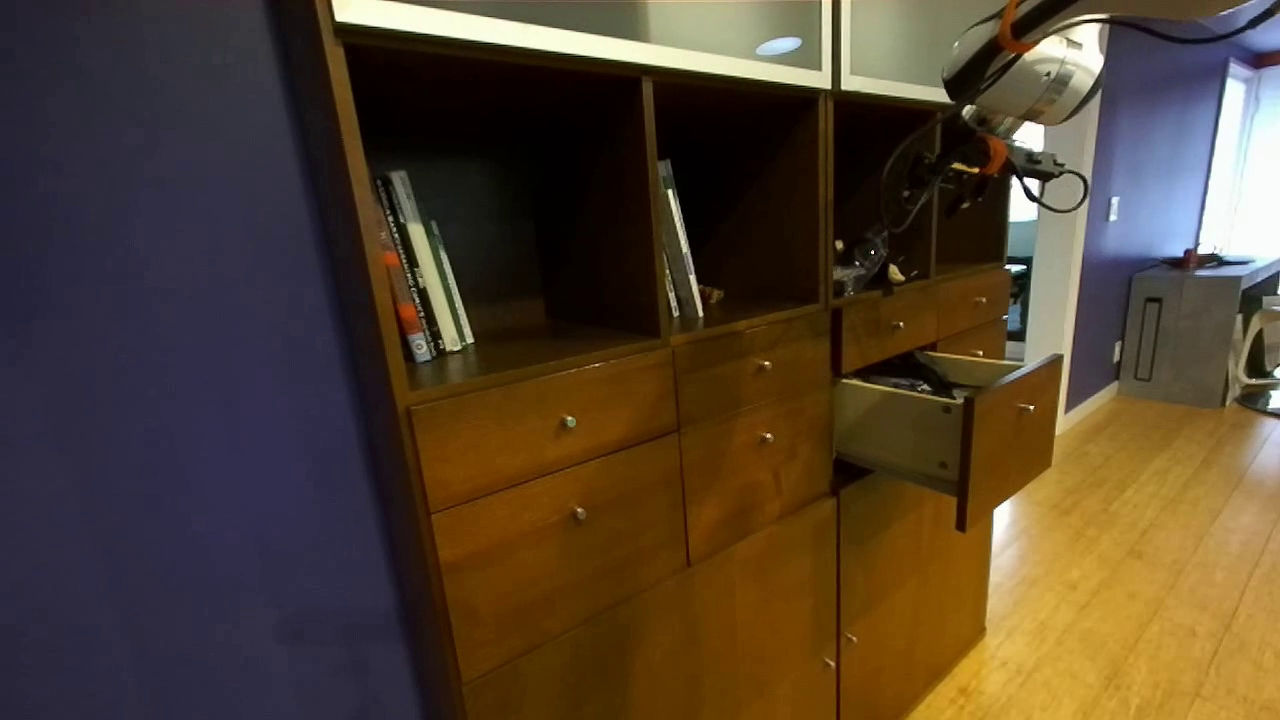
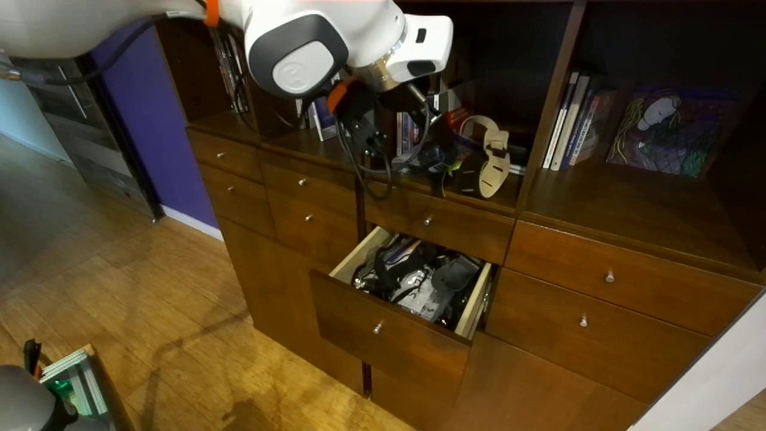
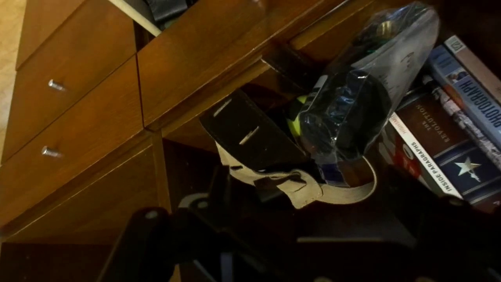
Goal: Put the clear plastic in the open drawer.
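As the robot arm [image 1: 1050,75] reaches in from the upper right in an exterior view, a clear plastic bag [image 1: 865,262] lies on a cabinet shelf [image 1: 920,279], above the open drawer [image 1: 1010,440], with one closed drawer [image 1: 888,328] between. In an exterior view, mixed odds and ends [image 2: 413,263] lie in the open drawer, and a slotted tan strap [image 2: 494,161] rests on the same shelf. In the wrist view, the gripper [image 3: 309,176] stands with its jaws spread wide; the bag, something dark [image 3: 358,111] inside it, lies beyond, with books [image 3: 438,125] to its right and the strap below it, touching or not I cannot tell
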`<state>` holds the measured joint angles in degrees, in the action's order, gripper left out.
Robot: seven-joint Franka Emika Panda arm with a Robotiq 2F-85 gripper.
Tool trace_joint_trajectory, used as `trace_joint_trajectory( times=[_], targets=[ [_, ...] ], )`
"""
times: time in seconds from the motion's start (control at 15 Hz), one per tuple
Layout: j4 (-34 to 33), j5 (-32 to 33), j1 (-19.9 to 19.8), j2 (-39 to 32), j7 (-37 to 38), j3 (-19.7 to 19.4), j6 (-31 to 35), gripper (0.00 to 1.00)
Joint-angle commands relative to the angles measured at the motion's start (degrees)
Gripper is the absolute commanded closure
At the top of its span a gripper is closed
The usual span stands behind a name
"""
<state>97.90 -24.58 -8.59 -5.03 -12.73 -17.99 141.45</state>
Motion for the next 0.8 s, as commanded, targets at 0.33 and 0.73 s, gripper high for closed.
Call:
trace_joint_trajectory(
  times=[0.33,0.73],
  targets=[
    [-16.1,-4.9,-7.5,-11.6,3.1,6.7,-8.2,0.00],
    [-20.9,-6.2,-10.3,-16.1,4.1,10.1,-7.5,0.34]
  ],
)
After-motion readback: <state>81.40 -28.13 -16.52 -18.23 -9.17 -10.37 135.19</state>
